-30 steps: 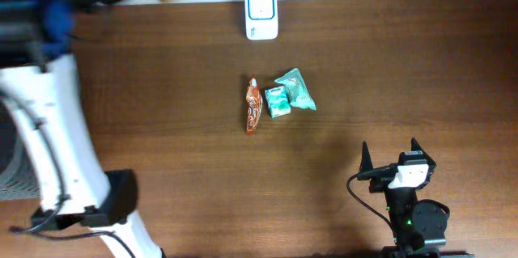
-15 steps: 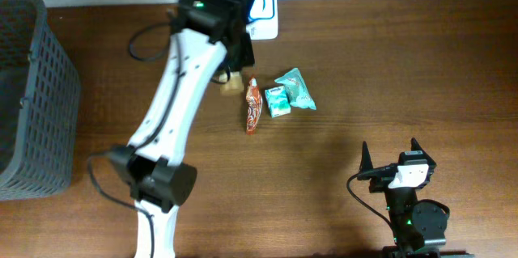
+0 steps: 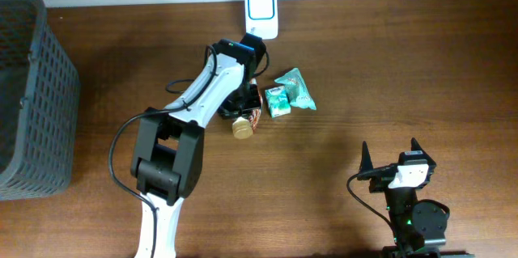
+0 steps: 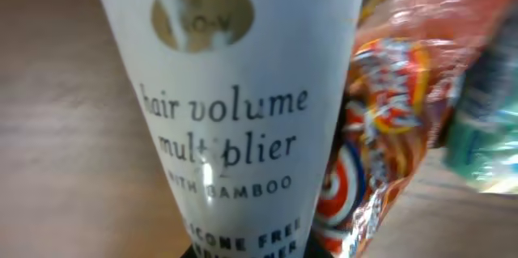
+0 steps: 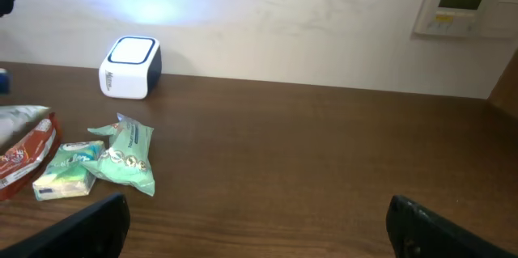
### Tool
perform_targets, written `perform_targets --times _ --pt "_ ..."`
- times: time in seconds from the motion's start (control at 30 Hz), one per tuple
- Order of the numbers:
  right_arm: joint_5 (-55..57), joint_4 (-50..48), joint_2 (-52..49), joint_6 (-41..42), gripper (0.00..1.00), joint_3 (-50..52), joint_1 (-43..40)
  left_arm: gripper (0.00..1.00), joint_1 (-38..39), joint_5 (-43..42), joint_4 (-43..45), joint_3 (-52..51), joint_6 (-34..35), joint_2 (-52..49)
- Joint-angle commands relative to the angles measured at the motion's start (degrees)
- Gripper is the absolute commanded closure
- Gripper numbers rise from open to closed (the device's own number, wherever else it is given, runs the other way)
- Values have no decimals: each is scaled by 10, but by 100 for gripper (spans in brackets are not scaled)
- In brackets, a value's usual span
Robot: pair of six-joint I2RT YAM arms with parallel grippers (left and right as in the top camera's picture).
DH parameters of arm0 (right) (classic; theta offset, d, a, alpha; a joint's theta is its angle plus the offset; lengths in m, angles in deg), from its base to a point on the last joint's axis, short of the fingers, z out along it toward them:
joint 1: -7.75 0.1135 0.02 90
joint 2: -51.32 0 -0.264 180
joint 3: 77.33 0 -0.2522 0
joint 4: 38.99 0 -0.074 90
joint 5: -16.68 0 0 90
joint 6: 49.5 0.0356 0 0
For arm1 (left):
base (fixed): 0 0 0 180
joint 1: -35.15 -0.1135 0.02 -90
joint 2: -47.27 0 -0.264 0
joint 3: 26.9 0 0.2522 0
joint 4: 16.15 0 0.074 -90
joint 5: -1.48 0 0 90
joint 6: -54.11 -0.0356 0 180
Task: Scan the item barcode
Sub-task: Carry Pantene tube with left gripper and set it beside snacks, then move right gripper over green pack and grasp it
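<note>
The fingers of the left gripper [image 3: 244, 104] are closed almost fully, and they hold a white plastic tube [image 4: 235, 129] with the printed words "hair volume multiplier" and a gold round logo near its top. In the wrist view the fingers themselves are not visible; the tube fills most of the picture. From above we see only the tan round cap [image 3: 241, 127] of the tube, which comes out of the gripper toward the near side of the brown wooden table [image 3: 405, 64]. We cannot tell if the tube touches the table. Just beside the tube lies an orange snack packet [image 4: 380, 129], partly covered by the gripper in the overhead view. To the right of it are a small green and white box [image 3: 278, 101] and a green pouch [image 3: 296, 88], touching each other. The white barcode scanner [image 3: 261, 13] stands at the far edge of the table, apart from the tube. A dark grey mesh basket [image 3: 32, 88] is at the left end. The right gripper [image 3: 390, 154] is near the front edge, well apart from the items, with its fingers [image 5: 81, 226] spread wide and holding nothing.
</note>
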Motion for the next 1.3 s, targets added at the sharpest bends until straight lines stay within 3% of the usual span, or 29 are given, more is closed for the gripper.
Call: perform_targets --times 0.0,0.1,0.2,0.27,0.37,0.47,0.67,1.07,1.27 --pt "1 2 3 -4 1 5 2 85 15 -19 32 -3 -111 9" --pt "1 2 3 -4 1 5 2 69 15 -14 44 1 -167 10" --pt "1 2 3 -4 1 5 2 58 5 16 13 35 -168 10" --pt "1 2 3 -4 1 5 2 37 -2 26 -17 69 -168 10" --pt "1 2 3 -4 1 5 2 33 -24 28 -94 171 -167 10" --pt "1 2 3 -4 1 5 2 1 -43 28 -163 269 -167 12" --pt "1 2 3 -4 1 5 2 1 -95 28 -273 432 -150 12" --pt "-6 -2 3 -1 2 5 2 1 -192 50 -273 435 -161 15" --pt "-341 -94 3 195 1 5 2 1 -208 50 -273 435 -161 15"
